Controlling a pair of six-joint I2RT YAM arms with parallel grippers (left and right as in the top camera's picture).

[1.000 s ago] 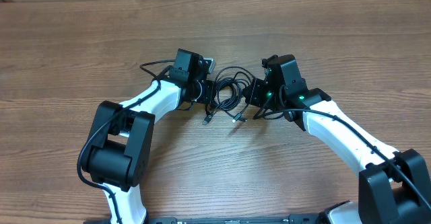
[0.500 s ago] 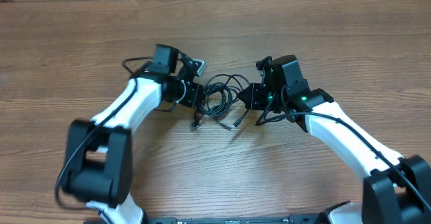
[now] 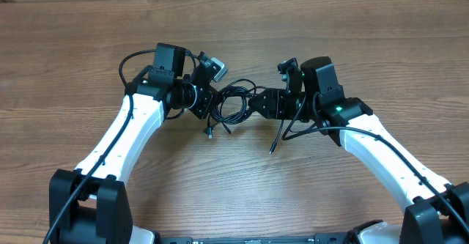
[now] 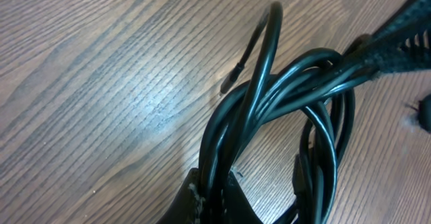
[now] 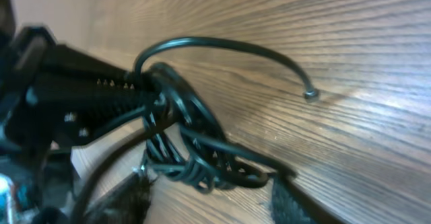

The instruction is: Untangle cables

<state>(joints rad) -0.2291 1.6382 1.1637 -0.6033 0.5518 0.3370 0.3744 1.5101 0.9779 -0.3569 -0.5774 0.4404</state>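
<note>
The cables [image 3: 233, 103] are a small bunch of thin black cords, looped between my two grippers at mid-table. My left gripper [image 3: 207, 102] is shut on several strands at the bunch's left side; in the left wrist view its fingertips [image 4: 196, 196] pinch the strands while the loops [image 4: 283, 99] fan out ahead. My right gripper [image 3: 258, 102] stands open at the bunch's right side, and in the right wrist view [image 5: 209, 192] the loops [image 5: 195, 160] lie between its spread fingers. One plug end [image 3: 209, 132] hangs down at the left. Another cord trails to a tip [image 3: 271, 150].
The wooden table [image 3: 242, 193] stretches bare around the bunch. Thicker black wires run along both white arms [image 3: 121, 138] [image 3: 381, 152]. In the right wrist view a loose cord arcs over the wood to a small tip [image 5: 310, 95].
My right gripper has gone from shut to open and let go of the bunch. My left arm has risen, still holding the cables. One cord end now trails toward the front.
</note>
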